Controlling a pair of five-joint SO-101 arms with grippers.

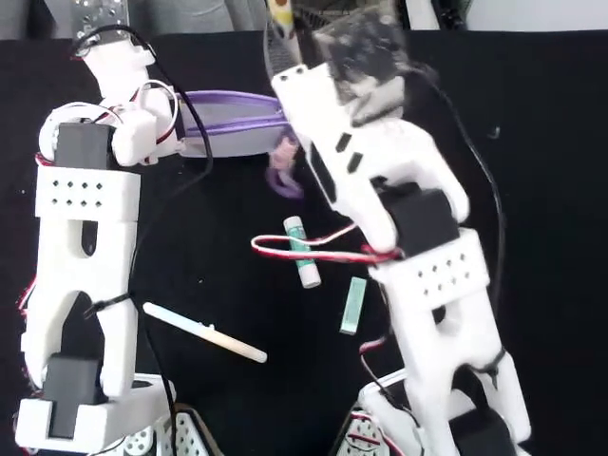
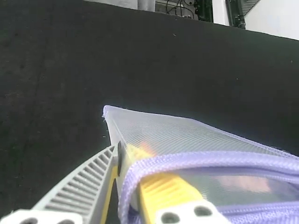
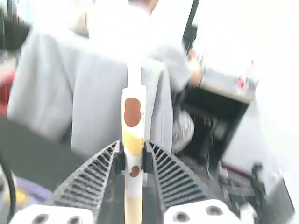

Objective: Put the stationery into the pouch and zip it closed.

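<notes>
**Three pieces loose, one pen in the air, one pouch held open**

Three pieces of stationery lie loose on the black tabletop (image 1: 532,190). Closest to the near edge, between the two arm bases, is a pale cream stick-shaped pen (image 1: 204,332), lying at a slant. Farther in is a flat mint-green bar (image 1: 353,305), just beside the right arm (image 1: 380,161). Near the middle lies a white tube with a green band (image 1: 302,252), with a red wire draped across it.

Beyond these, toward the far edge, is the single translucent mesh pouch with a purple zipper (image 1: 237,133) (image 2: 187,135). The left arm (image 1: 85,218) stretches forward along the left edge. Its left end effector (image 1: 182,133) (image 2: 122,156) is clenched on one end of the pouch's mouth, the yellow finger inside and the ribbed grey finger outside. Faint orange and pink shapes show through the mesh, but I cannot tell what they are.

Farthest off, the right arm reaches over the far edge. Its right end effector (image 3: 133,151) grasps a fourth piece upright, a white-and-yellow pen with brown spots (image 3: 132,116) (image 1: 280,17).
</notes>
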